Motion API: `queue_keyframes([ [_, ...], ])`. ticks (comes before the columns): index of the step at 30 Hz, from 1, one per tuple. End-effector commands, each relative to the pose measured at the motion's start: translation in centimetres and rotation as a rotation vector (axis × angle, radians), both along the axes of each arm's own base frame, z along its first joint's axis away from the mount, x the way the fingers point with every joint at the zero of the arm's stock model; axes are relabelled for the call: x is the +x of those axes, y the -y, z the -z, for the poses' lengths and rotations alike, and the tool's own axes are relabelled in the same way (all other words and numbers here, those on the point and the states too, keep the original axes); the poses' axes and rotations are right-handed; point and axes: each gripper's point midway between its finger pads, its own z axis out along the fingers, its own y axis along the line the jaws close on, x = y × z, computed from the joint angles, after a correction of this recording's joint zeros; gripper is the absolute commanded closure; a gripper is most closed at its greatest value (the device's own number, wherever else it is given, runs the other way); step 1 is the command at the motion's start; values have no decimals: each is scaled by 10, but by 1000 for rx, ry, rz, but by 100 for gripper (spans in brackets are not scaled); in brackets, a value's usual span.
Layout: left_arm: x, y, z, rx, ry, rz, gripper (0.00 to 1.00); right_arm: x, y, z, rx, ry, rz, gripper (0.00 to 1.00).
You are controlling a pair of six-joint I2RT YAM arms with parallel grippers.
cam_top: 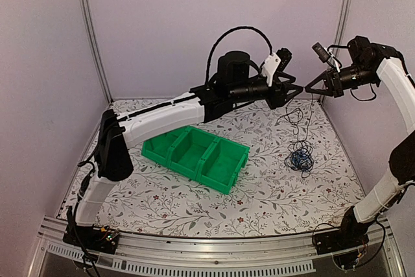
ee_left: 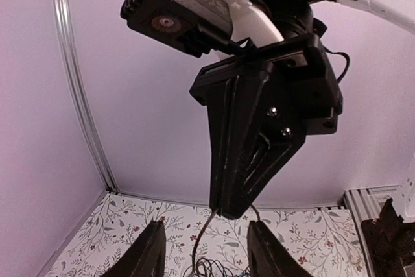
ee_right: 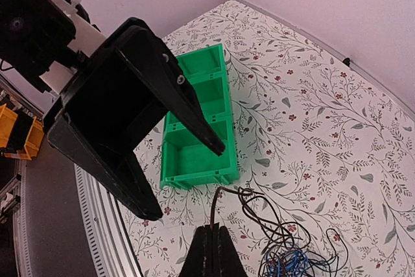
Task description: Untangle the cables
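The cables lie as a tangle of thin black and blue wires (cam_top: 299, 157) on the flowered table at the right, also in the right wrist view (ee_right: 295, 257). Black strands (cam_top: 299, 118) rise from the tangle to the grippers. My right gripper (ee_right: 213, 230) is shut on one black cable (ee_right: 215, 205) and holds it high above the table. In the left wrist view its closed tip (ee_left: 228, 209) hangs between my left fingers, with the cable (ee_left: 202, 238) dangling below. My left gripper (ee_left: 207, 254) is open around that tip and holds nothing. In the top view the two grippers meet (cam_top: 303, 88).
A green bin (cam_top: 198, 155) with three compartments sits mid-table, left of the tangle, also in the right wrist view (ee_right: 194, 160). Walls and metal posts (cam_top: 342, 24) close the back and sides. Yellow bins (ee_right: 19, 131) show beyond the table's front rail.
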Motion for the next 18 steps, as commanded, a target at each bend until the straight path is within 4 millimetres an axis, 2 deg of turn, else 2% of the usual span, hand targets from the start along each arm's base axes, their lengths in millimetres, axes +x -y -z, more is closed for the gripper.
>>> queue_keyframes([
  [1,3,13,16,-4,-31,1,57,-21,-12,-26,74,101,-107,100],
  [5,6,16,30,19,-37,-2,68,-29,-15,-40,110,128,-124,100],
  [7,7,17,28,12,-30,-15,82,-31,-16,-41,121,120,-124,100],
  [8,10,15,24,5,-19,-35,98,-31,-16,-40,123,114,-125,100],
  [12,13,8,-6,-43,30,-107,100,-26,-16,-21,119,96,-121,100],
  [14,15,0,-27,-80,35,-151,100,-15,-14,-9,103,121,-93,85],
  [17,13,-15,-57,-127,26,-201,100,7,-9,12,93,187,-13,55],
  [18,12,-19,-65,-140,19,-209,100,10,-8,13,97,246,19,48],
])
